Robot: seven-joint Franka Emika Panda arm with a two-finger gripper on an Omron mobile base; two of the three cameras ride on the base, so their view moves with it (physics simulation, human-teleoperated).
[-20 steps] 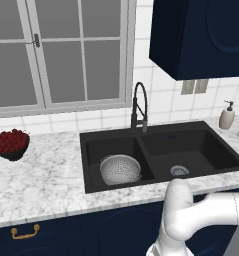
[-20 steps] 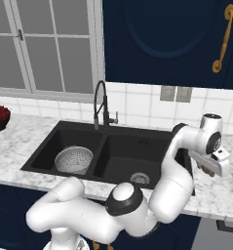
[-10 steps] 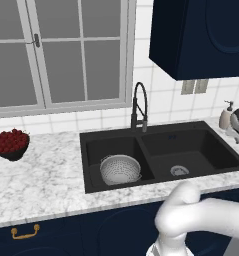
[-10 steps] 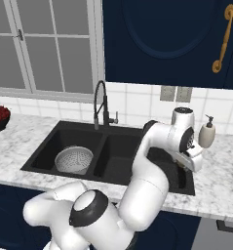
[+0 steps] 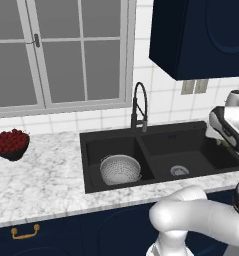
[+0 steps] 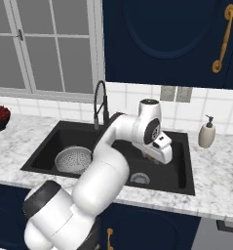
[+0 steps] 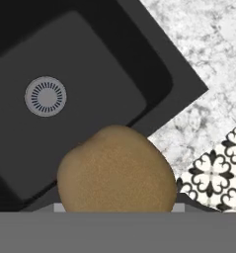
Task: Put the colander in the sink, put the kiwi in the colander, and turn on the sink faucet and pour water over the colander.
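The tan-brown kiwi (image 7: 117,170) looms large at the bottom of the hand view, hiding my fingertips, which are shut on it. My gripper (image 6: 157,151) hangs above the right basin of the black sink (image 6: 49,146), whose round silver drain (image 7: 45,96) lies below and to the side of the fruit. The silver colander (image 5: 120,170) stands upright in the left basin, seen from the right base as well, colander (image 6: 73,160). Behind the divider between the basins rises the black gooseneck faucet (image 5: 140,105), with no water running from it.
A dark bowl of red berries (image 5: 11,145) sits on the marble counter far left of the sink. A beige soap dispenser (image 6: 206,133) stands at the back right. Marble counter (image 7: 208,59) and patterned floor tile (image 7: 218,173) show past the sink's corner.
The arm has swung left from the counter right of the sink to above the right basin, carrying the kiwi. The colander has stayed put.
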